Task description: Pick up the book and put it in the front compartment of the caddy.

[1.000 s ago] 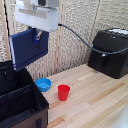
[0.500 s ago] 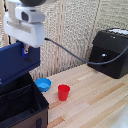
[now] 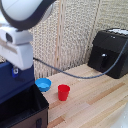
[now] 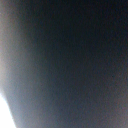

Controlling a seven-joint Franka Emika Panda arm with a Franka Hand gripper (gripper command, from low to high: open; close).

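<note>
The navy book point(image 3: 15, 82) hangs just above the black caddy point(image 3: 27, 107) under the white arm, beside the blue bowl point(image 3: 43, 84), though I cannot tell how the hand grips.

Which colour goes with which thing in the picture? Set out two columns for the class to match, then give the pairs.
Things:
1. cup
2. bowl
3. book
4. machine

Colours:
A. black
B. dark navy
C. red
D. light blue

Pairs: 1-C, 2-D, 3-B, 4-A
</note>
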